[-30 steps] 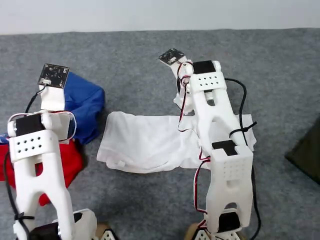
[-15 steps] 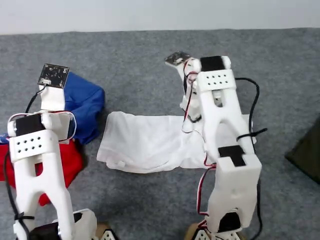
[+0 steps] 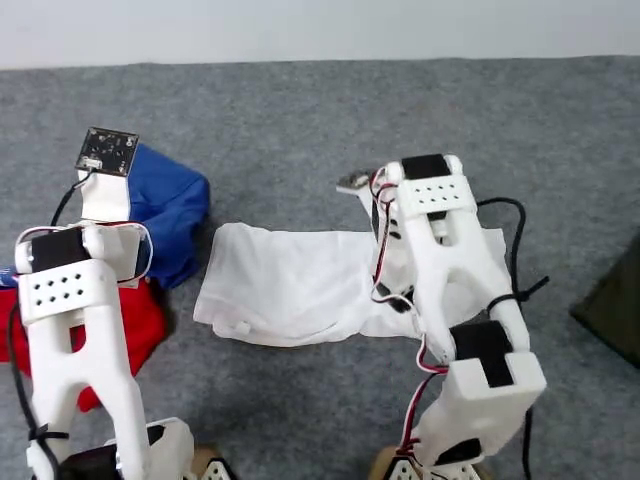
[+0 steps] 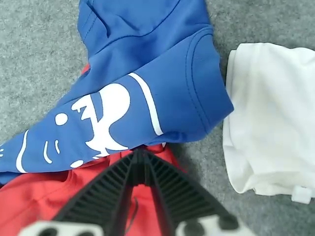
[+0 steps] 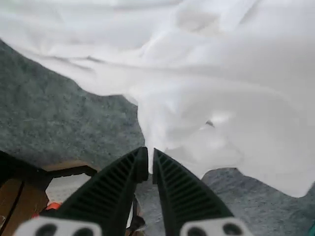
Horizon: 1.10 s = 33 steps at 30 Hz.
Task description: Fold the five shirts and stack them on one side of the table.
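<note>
A white shirt lies spread and rumpled in the middle of the grey table. My right arm stands over its right part. In the right wrist view my right gripper is shut, its tips at the edge of the white shirt, with no cloth seen between them. A blue shirt with white print lies at the left, partly over a red shirt. My left gripper is shut and hangs where the blue shirt meets the red shirt.
A dark object juts in at the right edge of the table. Bare grey surface runs along the far side up to a pale wall. The arm bases stand at the near edge.
My right arm has drawn its wrist back from the far edge of the white shirt toward the near side. The shirt's visible outline and the left arm have not moved.
</note>
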Motion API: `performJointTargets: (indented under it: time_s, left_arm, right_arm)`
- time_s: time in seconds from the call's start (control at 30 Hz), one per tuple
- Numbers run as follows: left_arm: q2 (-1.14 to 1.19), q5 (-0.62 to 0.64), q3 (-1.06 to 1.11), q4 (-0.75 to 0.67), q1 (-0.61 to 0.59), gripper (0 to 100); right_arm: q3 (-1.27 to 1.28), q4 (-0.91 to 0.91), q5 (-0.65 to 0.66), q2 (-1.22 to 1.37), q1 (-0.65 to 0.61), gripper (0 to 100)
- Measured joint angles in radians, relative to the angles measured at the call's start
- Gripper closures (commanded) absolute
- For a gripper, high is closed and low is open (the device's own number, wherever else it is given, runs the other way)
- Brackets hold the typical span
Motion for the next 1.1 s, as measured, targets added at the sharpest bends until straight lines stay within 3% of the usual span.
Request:
performJointTargets:
  time_s: [0.53,0.77,1.1]
  left_arm:
    - [0.0,0.0,0.025,0.0,0.0,100]
    - [0.0,0.0,0.058,-0.015,0.0,100]
    - [0.0,0.0,0.058,-0.015,0.0,100]
  right_arm:
    - [0.095,0.0,-0.037,-0.02,0.0,84.8]
    - [0.097,-0.006,-0.037,0.043,0.002,96.6]
    - [0.087,-0.031,-0.037,0.115,0.0,98.9]
